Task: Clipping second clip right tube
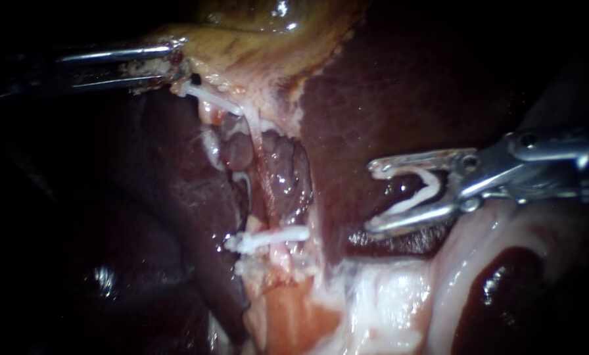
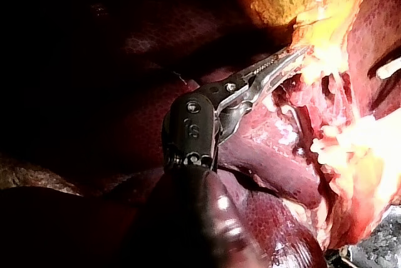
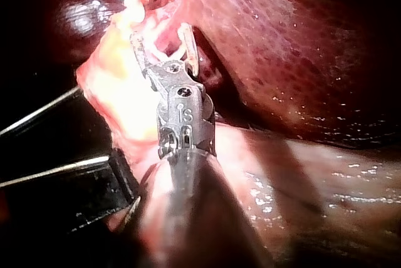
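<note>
1. Right instrument (image 1: 373, 196); enters from the right; jaws stand wide apart yet carry a loaded clip (image 1: 421, 192), white and V-shaped, with one leg lying along each jaw; no tissue sits between the jaws; the tips hang over dark liver (image 1: 406, 85).
2. Right tube (image 1: 263, 187); a pale strand ahead of the right instrument's tips, apart from them, with a strip of liver between; it runs from below the gallbladder (image 1: 255, 39) down to pale tissue; a gap with dark liver lies just beside it, on the side away from the right instrument.
3. Seated clip (image 1: 271, 238); white, closed, lying across the lower end of the right tube; ahead of the right instrument's lower jaw and not touching it.
4. Left instrument (image 1: 173, 64); enters from the left; jaws pressed together on the pale fringe of the gallbladder, pinching it at their tips; the left wrist view shows the tips buried in that fringe.
5. White strand; runs from the left instrument's tips toward the top of the right tube; clip or stretched tissue cannot be told.
</note>
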`<state>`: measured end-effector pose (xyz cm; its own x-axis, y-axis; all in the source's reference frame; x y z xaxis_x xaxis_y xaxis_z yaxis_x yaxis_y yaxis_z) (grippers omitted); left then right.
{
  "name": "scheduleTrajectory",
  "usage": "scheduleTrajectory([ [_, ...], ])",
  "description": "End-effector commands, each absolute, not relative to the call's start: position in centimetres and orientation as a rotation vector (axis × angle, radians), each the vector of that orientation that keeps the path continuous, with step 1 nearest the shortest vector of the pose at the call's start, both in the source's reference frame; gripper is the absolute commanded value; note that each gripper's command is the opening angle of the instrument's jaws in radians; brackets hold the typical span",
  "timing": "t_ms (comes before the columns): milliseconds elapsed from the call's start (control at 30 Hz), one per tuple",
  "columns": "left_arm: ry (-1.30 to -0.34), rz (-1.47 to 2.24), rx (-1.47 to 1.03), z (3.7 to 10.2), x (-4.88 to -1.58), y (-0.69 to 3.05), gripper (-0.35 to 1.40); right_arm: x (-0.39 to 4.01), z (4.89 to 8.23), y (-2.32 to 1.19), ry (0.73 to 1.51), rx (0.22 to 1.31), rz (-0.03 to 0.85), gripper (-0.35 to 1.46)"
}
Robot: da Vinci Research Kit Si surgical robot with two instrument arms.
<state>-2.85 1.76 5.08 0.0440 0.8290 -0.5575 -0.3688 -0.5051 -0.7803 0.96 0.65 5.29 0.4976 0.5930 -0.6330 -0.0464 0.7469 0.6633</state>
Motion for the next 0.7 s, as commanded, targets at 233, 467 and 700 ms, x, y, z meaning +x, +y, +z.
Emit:
scheduleTrajectory([
  [233,-0.504,1.630,-1.388,5.07,-2.86,1.75,-0.35,1.38,5.50,0.48,0.980,0.670,0.513,0.50],
  [467,-0.504,1.630,-1.388,5.07,-2.86,1.75,-0.35,1.67,5.57,0.47,1.011,0.731,0.585,0.50],
  [700,-0.504,1.630,-1.388,5.07,-2.86,1.75,-0.35,1.86,5.66,0.41,1.013,0.751,0.583,0.50],
])
